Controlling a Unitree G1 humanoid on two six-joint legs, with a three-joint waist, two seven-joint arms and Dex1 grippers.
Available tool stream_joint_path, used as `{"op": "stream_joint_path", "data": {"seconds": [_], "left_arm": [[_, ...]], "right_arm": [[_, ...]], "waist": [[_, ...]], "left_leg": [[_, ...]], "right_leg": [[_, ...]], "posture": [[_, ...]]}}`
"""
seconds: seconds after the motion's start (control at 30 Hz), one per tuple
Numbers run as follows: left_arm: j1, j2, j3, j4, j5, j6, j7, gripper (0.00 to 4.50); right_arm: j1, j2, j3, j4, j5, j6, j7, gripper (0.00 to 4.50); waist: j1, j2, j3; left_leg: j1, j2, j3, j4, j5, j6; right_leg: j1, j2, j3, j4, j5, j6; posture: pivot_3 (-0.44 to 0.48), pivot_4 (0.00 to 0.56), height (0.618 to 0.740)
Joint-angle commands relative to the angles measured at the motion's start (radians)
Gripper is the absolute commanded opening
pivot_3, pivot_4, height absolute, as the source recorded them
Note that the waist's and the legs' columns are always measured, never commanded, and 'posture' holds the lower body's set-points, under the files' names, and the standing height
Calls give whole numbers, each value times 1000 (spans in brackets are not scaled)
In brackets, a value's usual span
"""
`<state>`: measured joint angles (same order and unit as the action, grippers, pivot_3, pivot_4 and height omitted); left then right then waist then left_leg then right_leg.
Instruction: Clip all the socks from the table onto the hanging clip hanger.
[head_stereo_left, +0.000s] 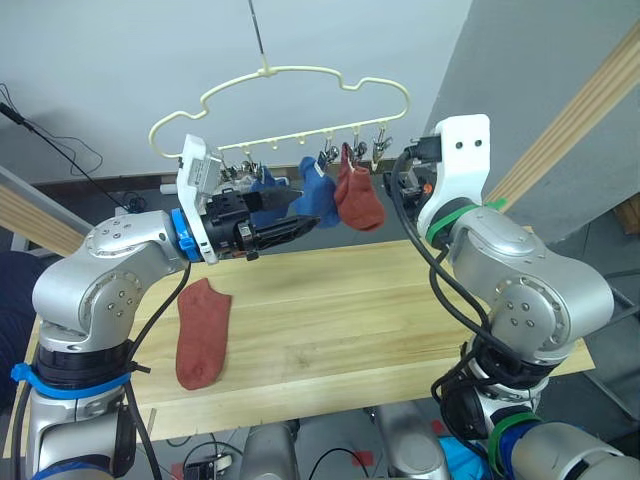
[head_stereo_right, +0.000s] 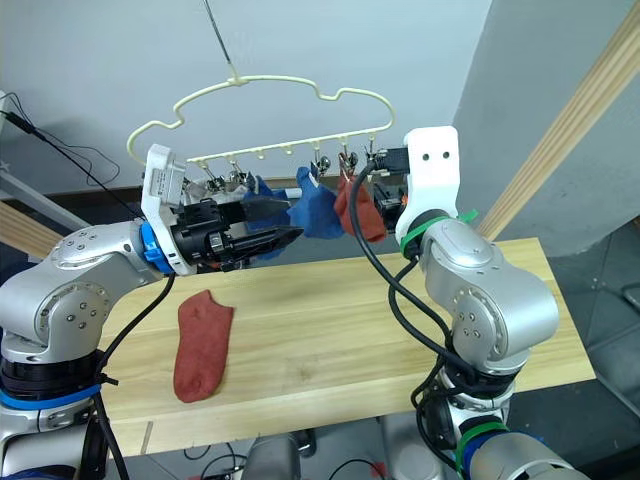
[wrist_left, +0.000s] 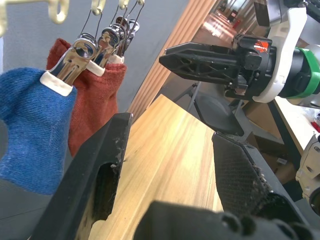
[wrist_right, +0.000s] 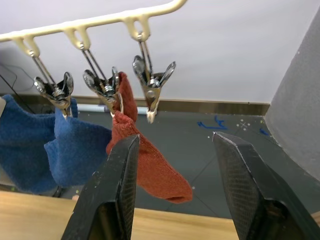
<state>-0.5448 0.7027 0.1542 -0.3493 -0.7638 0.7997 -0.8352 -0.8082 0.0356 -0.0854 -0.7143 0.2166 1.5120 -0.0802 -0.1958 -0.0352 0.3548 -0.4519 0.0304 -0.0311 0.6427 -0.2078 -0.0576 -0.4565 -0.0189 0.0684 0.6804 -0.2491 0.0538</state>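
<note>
Socks first, left to right: one rust-red sock (head_stereo_left: 202, 333) flat on the left part of the surface (head_stereo_left: 400, 330), long axis running toward and away from the robot, cuff end at the far side, toe end near the front edge. Lying below and a little to the left of the left claw (head_stereo_left: 300, 225), well apart from it; no other sock visible on the wood.

Left claw raised at hanger height, fingers pointing rightward under the clip row, parted and holding nothing, as seen in the left wrist view (wrist_left: 165, 165).

Clip hanger (head_stereo_left: 280, 90) hanging above the far edge of the surface. Two blue socks (head_stereo_left: 318, 196) clipped side by side near the middle of the row, then a second rust-red sock (head_stereo_left: 357, 198) clipped just right of them. One bare clip (wrist_right: 151, 84) just beyond that, at the right end of the row.

Right claw (wrist_right: 175, 190) raised just beside the right end of the hanger, fingers apart and empty, facing the bare clip and the hanging red sock.

Judged for the coming move: left arm clearly nearer the lying sock, but it stays raised while the right arm moves leftward to the right end of the clip row, by the hanging red sock; bare clip nearer the right arm.
</note>
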Motion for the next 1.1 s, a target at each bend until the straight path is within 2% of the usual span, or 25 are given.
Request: {"op": "stream_joint_path", "data": {"seconds": [0.03, 0.67, 1.1], "left_arm": [[0, 5, 5, -42, -12, -8, 7, 2941], [21, 29, 34, -95, -37, 34, 62, 2941], [70, 57, 80, -155, -78, 59, 122, 2941]], "right_arm": [[-5, 7, 19, -7, -6, -55, 8, 2416], [-31, -10, 40, 162, -6, -248, 42, 2416], [-27, -69, 63, 279, -13, -367, 82, 2416]], "waist": [[0, 0, 0], [13, 0, 0], [60, 0, 0]], "left_leg": [[0, 0, 0, 0, 0, 0], [0, 0, 0, 0, 0, 0], [0, 0, -1, 0, 0, 0]], "right_leg": [[0, 0, 0, 0, 0, 0], [0, 0, 0, 0, 0, 0], [0, 0, -1, 0, 0, 0]], "posture": [[-273, 354, 740], [-202, 362, 740], [-139, 349, 740]]}}
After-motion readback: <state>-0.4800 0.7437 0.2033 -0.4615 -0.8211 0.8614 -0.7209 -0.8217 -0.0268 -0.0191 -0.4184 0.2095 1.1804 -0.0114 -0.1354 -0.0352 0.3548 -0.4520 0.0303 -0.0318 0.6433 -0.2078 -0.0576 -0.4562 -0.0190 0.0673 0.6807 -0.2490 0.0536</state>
